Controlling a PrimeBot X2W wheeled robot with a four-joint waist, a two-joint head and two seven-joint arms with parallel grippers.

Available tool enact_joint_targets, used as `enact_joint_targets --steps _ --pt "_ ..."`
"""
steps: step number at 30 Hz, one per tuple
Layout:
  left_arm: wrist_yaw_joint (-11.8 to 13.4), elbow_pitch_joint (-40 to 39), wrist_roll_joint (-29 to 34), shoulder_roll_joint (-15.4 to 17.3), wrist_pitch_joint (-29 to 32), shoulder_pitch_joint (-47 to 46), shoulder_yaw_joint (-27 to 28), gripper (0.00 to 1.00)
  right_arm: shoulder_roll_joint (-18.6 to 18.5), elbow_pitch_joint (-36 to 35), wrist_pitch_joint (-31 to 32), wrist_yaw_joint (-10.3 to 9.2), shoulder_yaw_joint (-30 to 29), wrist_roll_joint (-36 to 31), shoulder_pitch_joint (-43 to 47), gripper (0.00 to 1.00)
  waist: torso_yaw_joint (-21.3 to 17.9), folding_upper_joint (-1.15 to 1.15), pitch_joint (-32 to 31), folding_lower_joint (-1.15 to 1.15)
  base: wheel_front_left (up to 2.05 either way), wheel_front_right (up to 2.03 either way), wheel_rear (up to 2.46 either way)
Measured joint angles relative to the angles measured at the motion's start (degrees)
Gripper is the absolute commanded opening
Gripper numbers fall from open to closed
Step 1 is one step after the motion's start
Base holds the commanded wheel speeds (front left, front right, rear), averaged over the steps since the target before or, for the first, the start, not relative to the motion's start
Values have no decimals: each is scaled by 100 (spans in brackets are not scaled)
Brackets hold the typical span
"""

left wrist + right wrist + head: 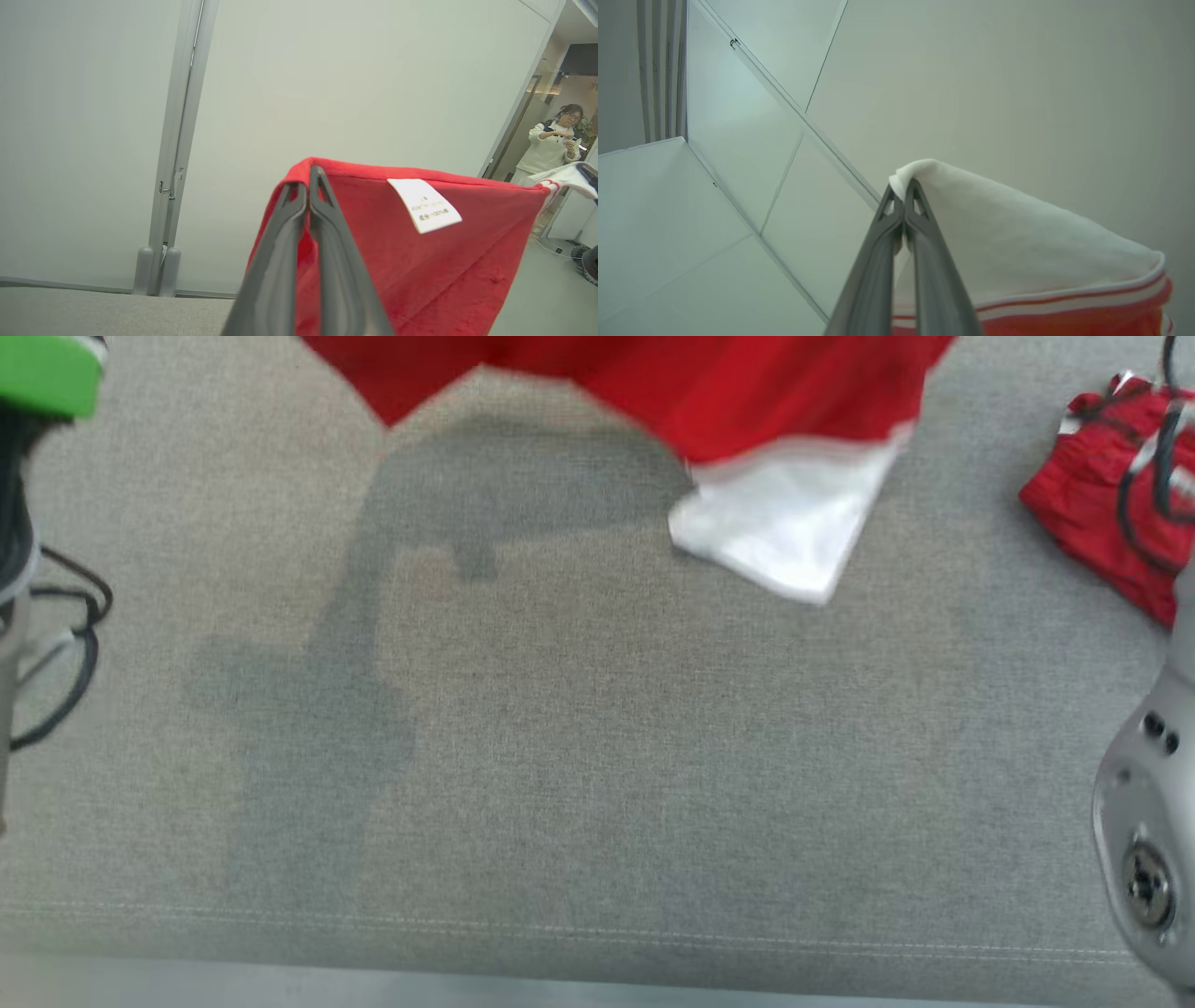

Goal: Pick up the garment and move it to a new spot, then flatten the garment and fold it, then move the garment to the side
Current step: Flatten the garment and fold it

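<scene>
The garment [709, 392] is red with white panels and hangs in the air above the grey table [560, 756], its lower white corner [784, 527] blurred. My left gripper [308, 179] is shut on a red edge of the garment [420, 261], near a white care label [424, 205]. My right gripper [903, 189] is shut on a white part of the garment [994, 233], above a red and white striped band [1064, 303]. The cloth stretches between the two grippers.
A second crumpled red garment [1102, 495] lies at the table's right edge under dark cables. A pale arm joint [1148, 821] stands at the lower right. Black cables [65, 653] and a green part [47, 373] are at the left. A person [551, 144] stands far off beyond a doorway.
</scene>
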Motion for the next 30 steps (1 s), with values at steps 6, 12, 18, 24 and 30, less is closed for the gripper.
enact_joint_targets --steps 6,12,18,24,30 --pt "-127 136 368 -53 -247 -448 -219 0 -30 -321 29 2 598 88 -758 0 37 0 346 0 0 0 0" --pt "-547 433 564 -108 -844 486 -410 0 -22 -731 98 13 679 683 508 0 3 0 606 0 0 0 0" --pt "-570 1073 511 -196 -1756 2392 -158 0 34 -739 -157 83 382 1060 3179 0 2 0 549 -1 0 0 0" --pt "-615 1356 240 -330 -1969 3592 34 0 167 -665 -325 123 299 1323 4674 0 -55 0 192 -2 0 0 0" --pt "-769 1401 168 -501 -1927 4047 71 0 177 -754 -386 177 258 1602 5480 0 -102 0 -204 -2 0 0 0"
